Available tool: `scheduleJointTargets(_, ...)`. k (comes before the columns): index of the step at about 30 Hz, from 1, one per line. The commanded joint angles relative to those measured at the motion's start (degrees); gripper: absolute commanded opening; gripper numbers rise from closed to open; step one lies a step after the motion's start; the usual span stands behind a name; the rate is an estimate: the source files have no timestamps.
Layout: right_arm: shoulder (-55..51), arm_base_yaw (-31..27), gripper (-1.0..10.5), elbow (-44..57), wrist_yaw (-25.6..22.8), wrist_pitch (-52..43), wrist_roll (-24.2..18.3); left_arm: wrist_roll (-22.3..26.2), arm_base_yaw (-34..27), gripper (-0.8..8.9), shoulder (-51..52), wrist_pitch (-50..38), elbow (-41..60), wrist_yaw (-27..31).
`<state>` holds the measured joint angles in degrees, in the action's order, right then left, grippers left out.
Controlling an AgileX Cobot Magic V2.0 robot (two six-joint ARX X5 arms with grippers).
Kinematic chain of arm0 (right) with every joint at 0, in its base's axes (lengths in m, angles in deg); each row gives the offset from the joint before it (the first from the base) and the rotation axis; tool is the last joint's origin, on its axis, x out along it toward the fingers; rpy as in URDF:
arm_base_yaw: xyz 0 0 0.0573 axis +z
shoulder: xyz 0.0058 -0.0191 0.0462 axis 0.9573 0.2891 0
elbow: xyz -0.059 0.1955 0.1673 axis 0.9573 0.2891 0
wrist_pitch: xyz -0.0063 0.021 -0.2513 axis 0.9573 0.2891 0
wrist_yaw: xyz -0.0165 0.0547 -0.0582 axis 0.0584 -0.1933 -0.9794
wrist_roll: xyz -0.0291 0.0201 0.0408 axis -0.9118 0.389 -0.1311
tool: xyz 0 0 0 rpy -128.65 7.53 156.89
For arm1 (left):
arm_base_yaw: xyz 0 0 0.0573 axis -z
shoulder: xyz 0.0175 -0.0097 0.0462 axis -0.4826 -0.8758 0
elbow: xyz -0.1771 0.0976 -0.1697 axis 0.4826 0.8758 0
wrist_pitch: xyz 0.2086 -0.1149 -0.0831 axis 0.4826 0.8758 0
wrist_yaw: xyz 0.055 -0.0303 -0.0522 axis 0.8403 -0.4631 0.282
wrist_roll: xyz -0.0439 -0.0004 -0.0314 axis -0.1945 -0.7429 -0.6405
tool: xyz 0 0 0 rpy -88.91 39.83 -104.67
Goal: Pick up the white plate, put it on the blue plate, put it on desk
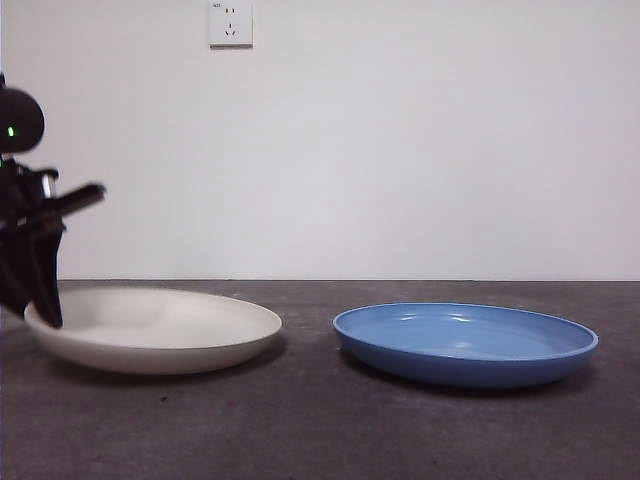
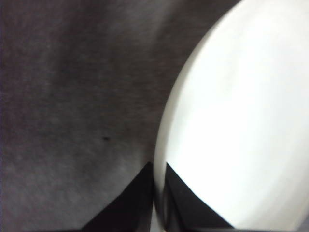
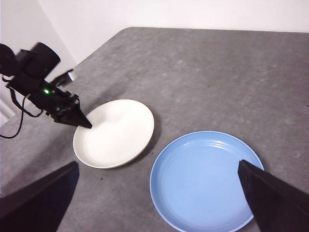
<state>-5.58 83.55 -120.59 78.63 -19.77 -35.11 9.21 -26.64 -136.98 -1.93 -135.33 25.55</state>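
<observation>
The white plate lies on the desk at the left. Its rim shows in the right half of the left wrist view. My left gripper is shut on the white plate's outer left rim, one jaw inside and one outside. The blue plate rests flat on the desk to the right, a small gap from the white one. My right gripper hangs open high above the near side of the blue plate and holds nothing; it is out of the front view.
A white wall with a socket stands behind the desk. In the right wrist view the desk's rounded corner and its edge lie just beyond the left arm, whose cable hangs over that edge.
</observation>
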Motion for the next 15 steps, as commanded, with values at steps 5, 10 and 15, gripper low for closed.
scheduleJointTargets(5,0.2,0.1,5.8,-1.5,-0.1,-0.4,-0.1,-0.6,3.1,0.06,6.7,3.0,-1.2,-3.5)
scheduleJointTargets(10,0.2,0.1,5.8,-2.6,-0.3,-0.4,0.0,-2.5,8.0,0.06,11.0,3.8,-1.2,-4.4)
scheduleJointTargets(15,0.2,0.1,5.8,-4.0,-0.2,-0.3,0.1,-6.7,13.4,0.06,12.0,2.6,-1.2,-4.5)
